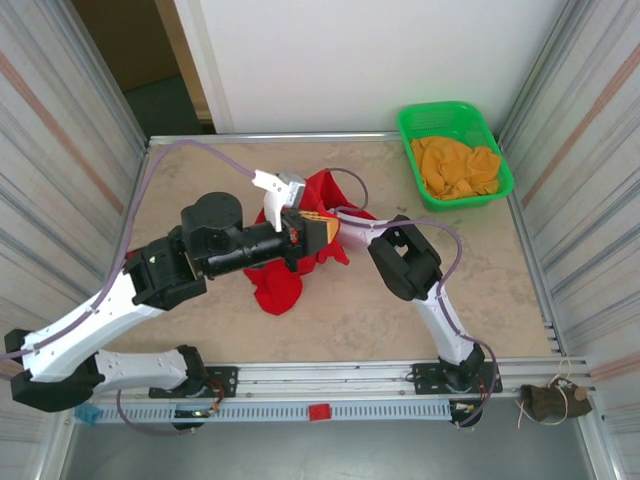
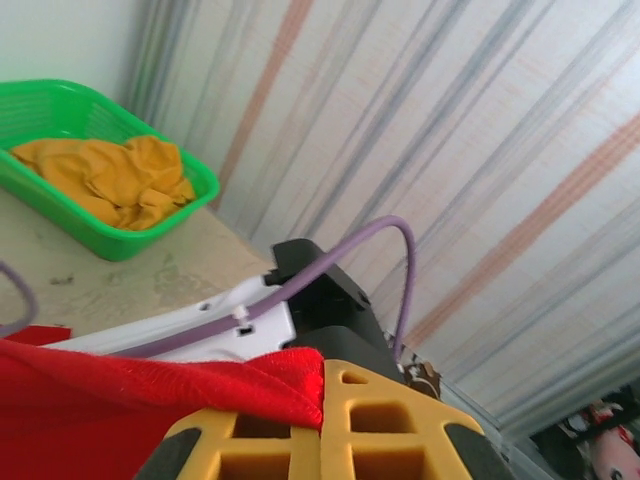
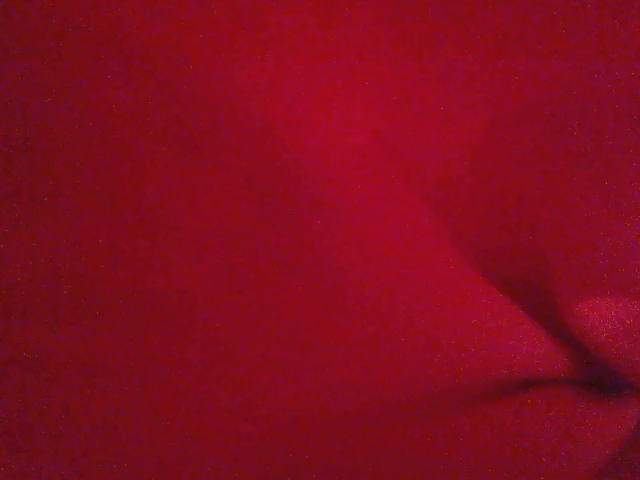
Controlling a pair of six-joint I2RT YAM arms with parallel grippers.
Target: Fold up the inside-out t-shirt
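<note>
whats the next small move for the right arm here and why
Probably close the right fingers on the cloth just ahead. The left fingers are shut on the bunched red t-shirt, and the right arm reaches into it, fabric close against its wrist camera. A second hold would let the arms spread it.
</note>
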